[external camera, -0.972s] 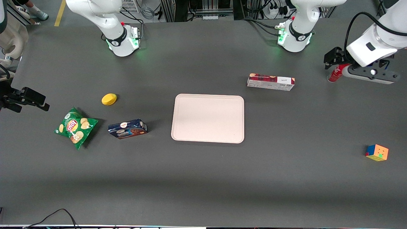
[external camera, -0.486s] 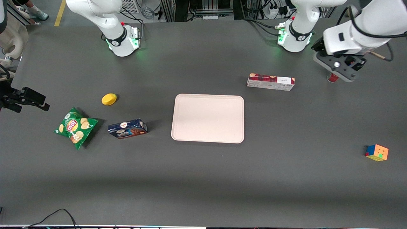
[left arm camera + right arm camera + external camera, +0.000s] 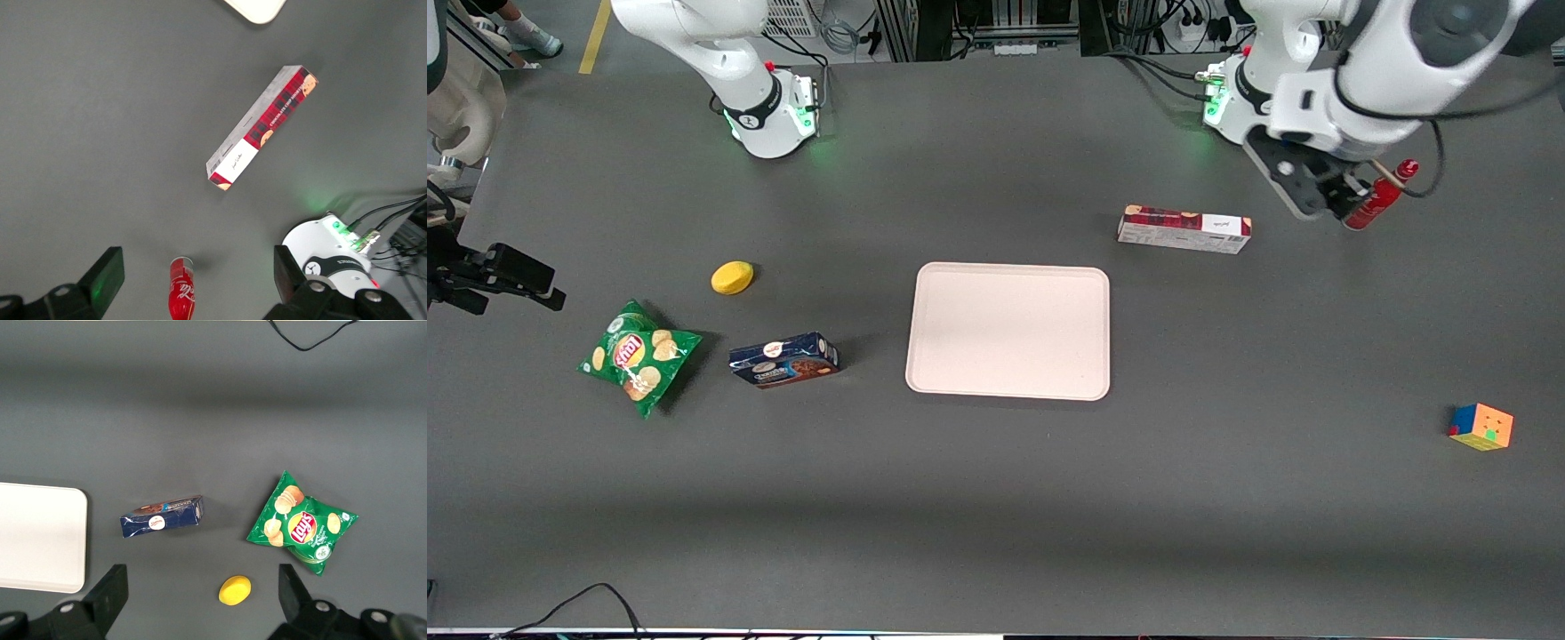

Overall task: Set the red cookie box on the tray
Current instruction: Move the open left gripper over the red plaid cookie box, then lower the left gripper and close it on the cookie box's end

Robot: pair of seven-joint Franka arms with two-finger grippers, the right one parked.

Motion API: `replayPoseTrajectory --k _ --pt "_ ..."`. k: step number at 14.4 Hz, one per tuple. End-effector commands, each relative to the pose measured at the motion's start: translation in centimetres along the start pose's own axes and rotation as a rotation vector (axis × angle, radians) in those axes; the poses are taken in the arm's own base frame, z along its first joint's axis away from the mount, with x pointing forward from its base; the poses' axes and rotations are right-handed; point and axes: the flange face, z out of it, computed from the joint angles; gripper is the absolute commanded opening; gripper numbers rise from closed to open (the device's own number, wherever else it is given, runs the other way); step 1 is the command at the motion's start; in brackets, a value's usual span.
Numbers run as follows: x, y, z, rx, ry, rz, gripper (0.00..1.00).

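Note:
The red cookie box lies flat on the dark table, farther from the front camera than the tray and a little toward the working arm's end. The left wrist view shows the box lying apart from the fingers, with a corner of the tray past it. My left gripper hangs above the table beside the box's white end, over a red cola bottle. The gripper is open, its fingers wide apart and holding nothing, with the bottle standing on the table beneath the gap.
The working arm's base stands just past the box. A colour cube sits near the working arm's end. A blue cookie box, a green chips bag and a yellow object lie toward the parked arm's end.
My gripper has swung from the working arm's end of the table toward the red cookie box, and its wrist has turned. The box, tray and bottle have not moved.

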Motion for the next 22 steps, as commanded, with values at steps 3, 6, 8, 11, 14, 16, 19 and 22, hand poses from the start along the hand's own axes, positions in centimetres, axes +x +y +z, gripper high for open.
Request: replayPoseTrajectory --k 3,6,8,11,14,16,19,22 --pt "1.1 8.9 3.7 0.068 0.005 0.145 1.0" --pt "1.6 10.0 5.1 0.038 0.017 0.199 1.0" --pt "1.4 10.1 7.9 0.052 0.06 0.269 1.0" --pt "1.1 9.0 12.9 0.087 0.111 0.359 1.0" --pt "0.8 8.3 16.9 0.144 0.157 0.393 1.0" --pt "0.7 7.8 19.6 0.179 0.178 0.428 1.0" --pt "0.8 7.7 22.8 0.207 0.194 0.445 1.0" --pt "1.9 8.4 25.1 0.216 0.195 0.484 1.0"
